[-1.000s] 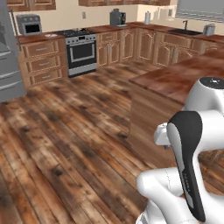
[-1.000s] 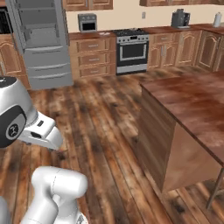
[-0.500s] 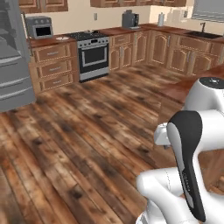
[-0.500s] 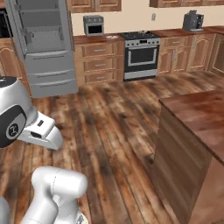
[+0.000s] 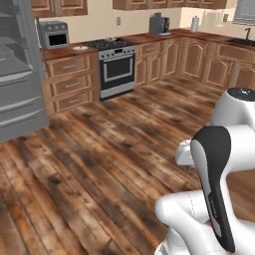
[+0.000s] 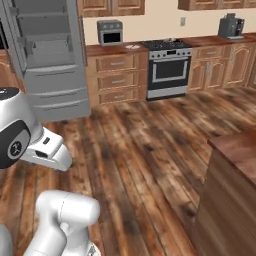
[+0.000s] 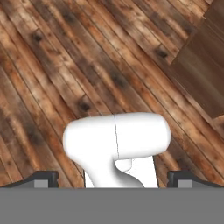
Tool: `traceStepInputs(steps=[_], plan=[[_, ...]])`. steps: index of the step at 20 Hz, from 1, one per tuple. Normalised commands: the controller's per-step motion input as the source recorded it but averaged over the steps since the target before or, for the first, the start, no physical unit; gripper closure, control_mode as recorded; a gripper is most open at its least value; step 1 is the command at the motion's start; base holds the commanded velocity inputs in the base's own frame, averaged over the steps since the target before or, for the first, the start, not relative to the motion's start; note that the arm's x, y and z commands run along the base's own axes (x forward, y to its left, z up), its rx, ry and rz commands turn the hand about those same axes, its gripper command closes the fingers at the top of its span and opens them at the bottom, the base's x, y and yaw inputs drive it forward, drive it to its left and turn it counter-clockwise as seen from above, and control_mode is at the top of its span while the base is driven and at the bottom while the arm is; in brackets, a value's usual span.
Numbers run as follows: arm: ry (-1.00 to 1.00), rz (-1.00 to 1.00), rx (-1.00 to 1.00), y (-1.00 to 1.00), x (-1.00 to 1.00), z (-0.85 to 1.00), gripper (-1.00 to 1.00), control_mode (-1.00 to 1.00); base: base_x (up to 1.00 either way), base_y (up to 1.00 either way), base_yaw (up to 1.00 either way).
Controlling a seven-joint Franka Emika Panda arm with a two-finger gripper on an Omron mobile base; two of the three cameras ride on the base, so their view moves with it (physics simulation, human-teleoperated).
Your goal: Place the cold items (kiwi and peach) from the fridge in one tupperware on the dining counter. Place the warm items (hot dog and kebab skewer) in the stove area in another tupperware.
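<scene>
Kitchen with a plank wood floor (image 5: 99,169) running from the robot to the far cabinets. End effector (image 7: 113,179): seen in the hand view as two dark finger tips (image 7: 43,178) standing far apart at the bottom corners, jaws wide open with nothing between them, pointed down at bare floor planks. Fridge (image 6: 47,55): tall grey cabinet at the far left of both base views, door open in the right base view so that grey inner shelves and lower drawers show; its contents are too small to tell, so kiwi and peach cannot be made out. Stove (image 5: 117,67): black cooktop over a steel oven front with a dark window, set in the back run of cabinets, right of the fridge and apart from it by a bank of wood drawers (image 6: 116,80). Countertop beside the stove: reddish wood, carrying a small grey microwave (image 6: 110,32) against the wall and a small pale dish (image 5: 79,48) just left of the cooktop; any food on it is too small to tell. Coffee machine (image 5: 158,24): dark, upright, on the countertop right of the stove. Dining desk (image 6: 235,150): dark reddish-brown slab with a wood side panel, its near corner showing at the lower right of the right base view and as a dark panel at the upper right of the hand view; no containers can be made out on the visible part.
</scene>
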Motion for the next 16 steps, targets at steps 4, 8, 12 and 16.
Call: traceStepInputs(steps=[4,8,12,16], plan=[[0.00,0.00,0.00,0.00,0.00,0.00,-1.00,1.00,1.00,0.81,-0.09],[0.00,0.00,0.00,0.00,0.00,0.00,-1.00,1.00,1.00,0.82,-0.15],[0.00,0.00,0.00,0.00,0.00,0.00,-1.00,1.00,1.00,0.76,-0.20],[0.00,0.00,0.00,0.00,0.00,0.00,-1.00,1.00,1.00,0.78,-0.20]])
